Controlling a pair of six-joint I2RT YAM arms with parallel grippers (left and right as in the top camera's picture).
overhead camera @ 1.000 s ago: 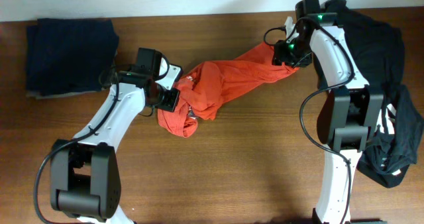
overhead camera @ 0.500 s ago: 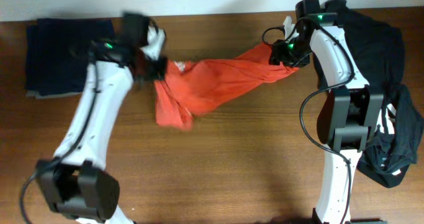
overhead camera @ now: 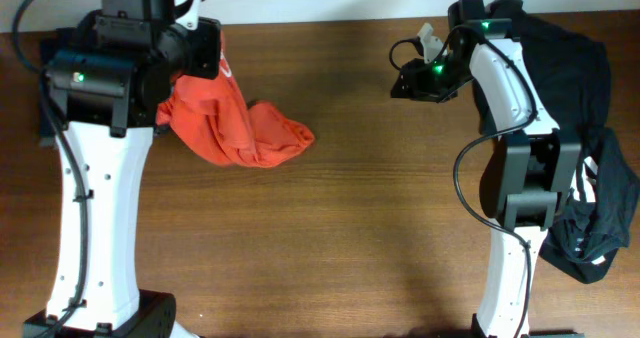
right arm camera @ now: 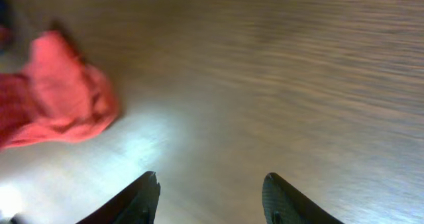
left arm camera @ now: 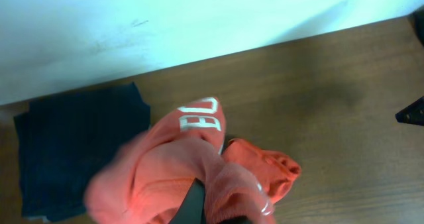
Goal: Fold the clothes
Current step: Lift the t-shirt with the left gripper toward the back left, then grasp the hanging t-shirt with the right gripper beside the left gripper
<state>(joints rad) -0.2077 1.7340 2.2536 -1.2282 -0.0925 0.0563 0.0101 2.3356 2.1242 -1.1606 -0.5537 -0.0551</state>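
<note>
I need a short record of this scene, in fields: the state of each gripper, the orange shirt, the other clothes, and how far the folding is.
left gripper: shut on the orange-red shirt, raised at the far left of the table
right gripper: open, holding nothing, above bare wood
orange-red shirt: bunched, hanging from the left gripper, white lettering partly visible
black garments: loose heap at the right side
dark blue garment: lying flat, far left
folding: shirt not yet folded

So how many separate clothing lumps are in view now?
3: orange shirt upper left; dark folded garment at the far-left edge; black pile far right, possibly several garments.
</note>
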